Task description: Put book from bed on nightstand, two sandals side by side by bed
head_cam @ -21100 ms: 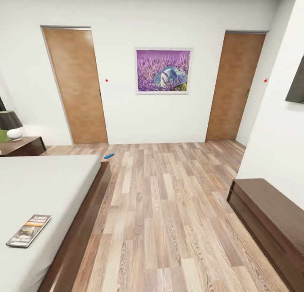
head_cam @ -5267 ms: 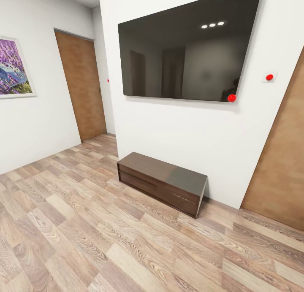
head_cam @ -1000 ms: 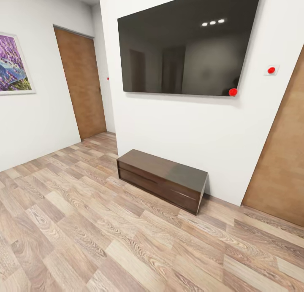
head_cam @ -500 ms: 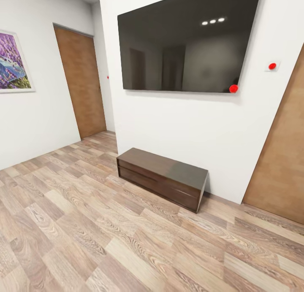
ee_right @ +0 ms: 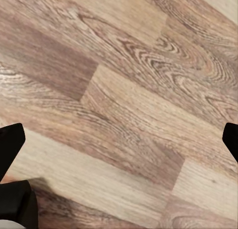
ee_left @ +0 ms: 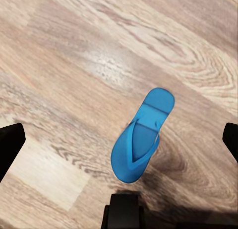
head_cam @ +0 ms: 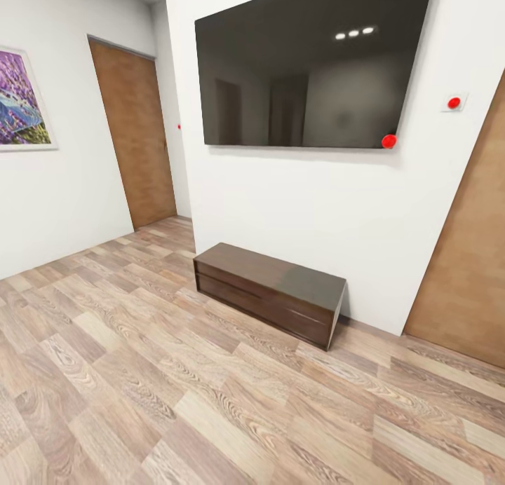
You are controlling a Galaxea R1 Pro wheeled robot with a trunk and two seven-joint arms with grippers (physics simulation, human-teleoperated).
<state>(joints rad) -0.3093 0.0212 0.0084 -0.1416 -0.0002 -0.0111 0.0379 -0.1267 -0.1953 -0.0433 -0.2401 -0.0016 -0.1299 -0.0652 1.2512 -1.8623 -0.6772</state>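
- ahead of us a long low dark brown wooden bench (head_cam: 270,294) stands on the brown wood-plank floor (head_cam: 140,387) against a white wall, under a large black wall-mounted screen (head_cam: 308,68).
- our left gripper (ee_left: 119,139) hangs spread wide above the planks, holding nothing; a bright blue flip-flop sandal (ee_left: 141,137) lies flat between its dark fingertips (ee_left: 10,144).
- our right gripper (ee_right: 119,139) is likewise wide apart and empty over bare floor.

One sandal (ee_left: 140,138), two doors (head_cam: 137,131), one bench (head_cam: 270,292), one TV (head_cam: 308,68).
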